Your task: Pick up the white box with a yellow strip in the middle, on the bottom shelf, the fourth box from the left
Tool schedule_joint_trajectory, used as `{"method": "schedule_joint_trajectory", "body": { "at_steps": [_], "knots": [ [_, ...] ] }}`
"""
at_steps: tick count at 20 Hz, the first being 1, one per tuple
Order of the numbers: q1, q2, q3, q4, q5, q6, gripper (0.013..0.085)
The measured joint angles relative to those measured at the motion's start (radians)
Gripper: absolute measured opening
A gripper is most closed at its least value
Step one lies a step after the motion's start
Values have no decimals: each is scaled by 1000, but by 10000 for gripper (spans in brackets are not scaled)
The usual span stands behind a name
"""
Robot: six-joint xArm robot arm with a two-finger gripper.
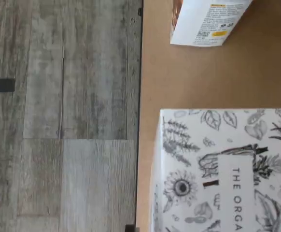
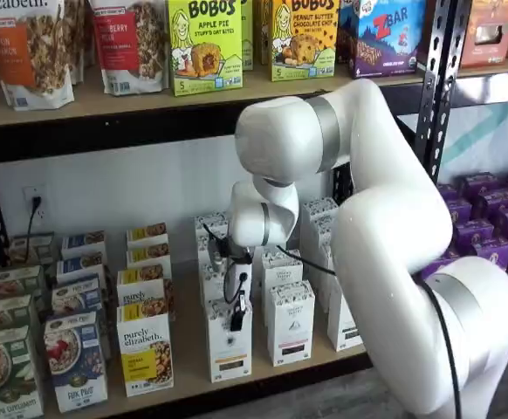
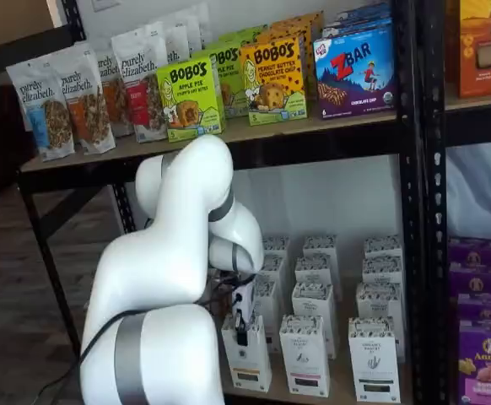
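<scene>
You've got the white arm (image 2: 385,236) bent low over the bottom shelf (image 2: 263,377). The white box (image 2: 229,340) stands at the shelf's front edge, three white cartons across that front row, open board beside it. The gripper (image 2: 237,319) hangs at the box's top; I cannot tell how its fingers stand.

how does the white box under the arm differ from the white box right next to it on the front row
The white box has a yellow band; its neighbour has a pink band. The end effector hangs in front of the white box, while the neighbour stands fully exposed. Both are tall slim cartons with speckled tops, upright on the bottom shelf.
</scene>
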Motion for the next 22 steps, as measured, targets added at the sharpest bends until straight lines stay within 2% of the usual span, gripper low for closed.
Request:
{"method": "schedule_joint_trajectory", "body": {
  "at_steps": [7, 9, 12, 13, 22],
  "knots": [
    [3, -1, 0, 29, 2, -22, 690],
    [4, -3, 3, 34, 2, -26, 610],
    [5, -6, 8, 38, -2, -28, 570],
    [6, -7, 10, 38, -3, -28, 530],
    [16, -44, 77, 20, -53, -7, 530]
  ]
}}
